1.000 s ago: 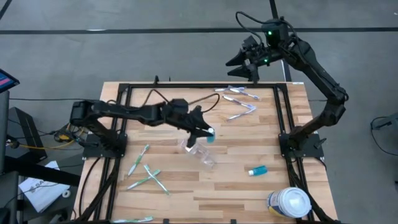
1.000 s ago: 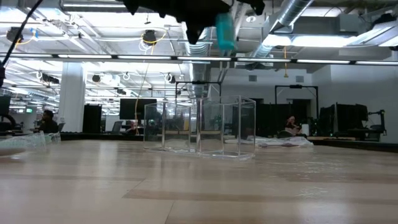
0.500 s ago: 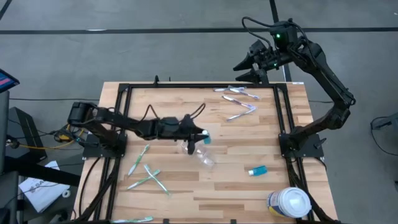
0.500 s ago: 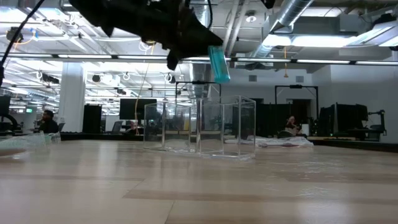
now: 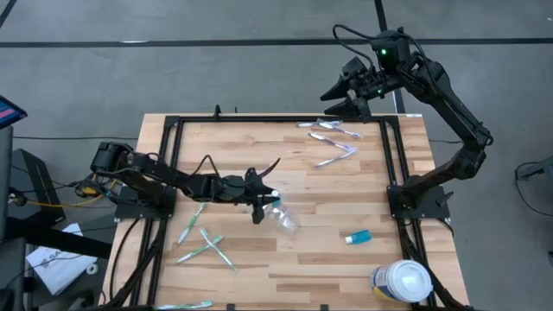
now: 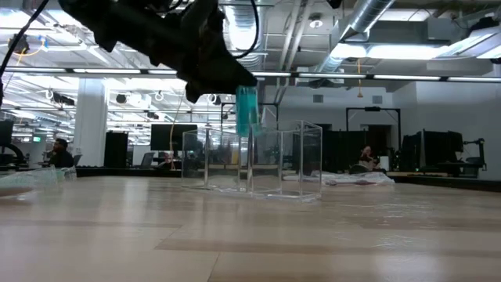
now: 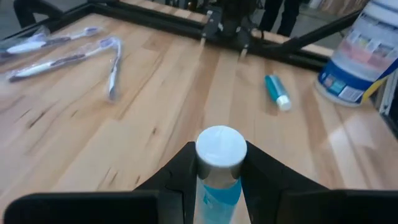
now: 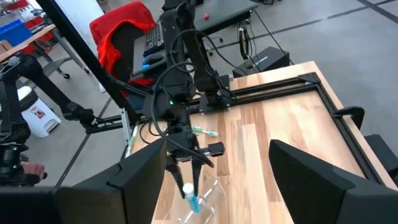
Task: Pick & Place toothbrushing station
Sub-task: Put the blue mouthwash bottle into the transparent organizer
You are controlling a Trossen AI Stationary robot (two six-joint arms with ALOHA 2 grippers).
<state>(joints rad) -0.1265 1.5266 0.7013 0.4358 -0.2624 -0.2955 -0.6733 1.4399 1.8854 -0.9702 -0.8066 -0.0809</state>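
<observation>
the left gripper (image 5: 263, 198) was clamped on a tube (image 6: 246, 111), just above the holder (image 5: 282, 216) at the table (image 5: 346, 268) middle. the right gripper (image 5: 339, 93) waited open beyond the far edge. the tube was not yet in; another tube (image 5: 356, 236) and the brushes (image 5: 203, 244) were left.

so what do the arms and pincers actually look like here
Both arms are dark, nearly black, built of slim jointed links on black bases bolted to a black frame on the wooden table. The left pincer has two dark, wedge-shaped fingers, and a thin black cable loops loosely above that arm. The right pincer looks alike, with a small green light glowing on its wrist and black cable arching over it.
</observation>
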